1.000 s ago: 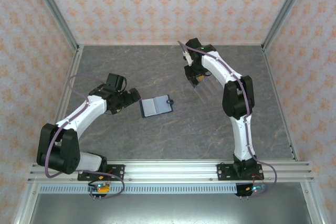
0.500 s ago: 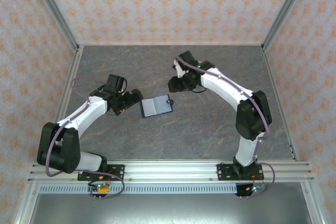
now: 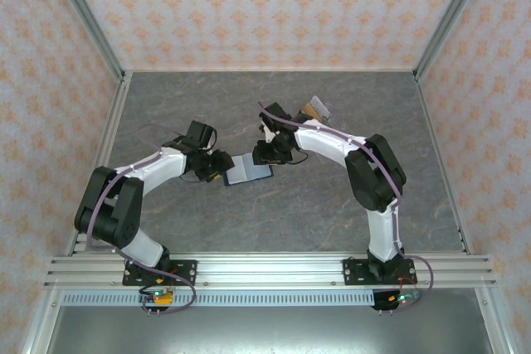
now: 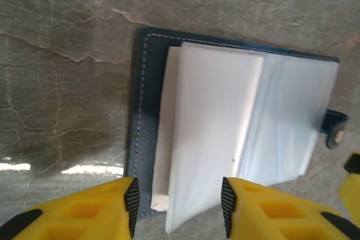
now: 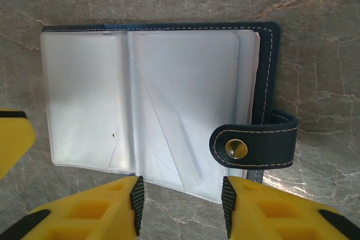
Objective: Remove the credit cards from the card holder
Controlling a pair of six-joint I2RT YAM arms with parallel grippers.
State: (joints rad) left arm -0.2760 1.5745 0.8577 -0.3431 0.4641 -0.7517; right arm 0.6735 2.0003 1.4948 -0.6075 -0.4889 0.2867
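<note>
- Since a second earlier, both arms had swung inward to the card holder [image 3: 250,171].
- The left end effector [image 4: 178,206] stood with its fingers apart at the holder's edge.
- The holder lay open on the table [image 3: 290,213].
- The right end effector [image 5: 181,200] stood apart too.
- The credit cards [image 3: 316,109] lay farther back, to the right.

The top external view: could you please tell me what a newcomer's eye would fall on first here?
The small dark navy-blue folding card holder lies open mid-table, its pale see-through sleeves up. The left gripper and right gripper flank it from either side, jaws apart. Behind the right arm, brown-orange and pale credit cards lie on the grey marbled table.
</note>
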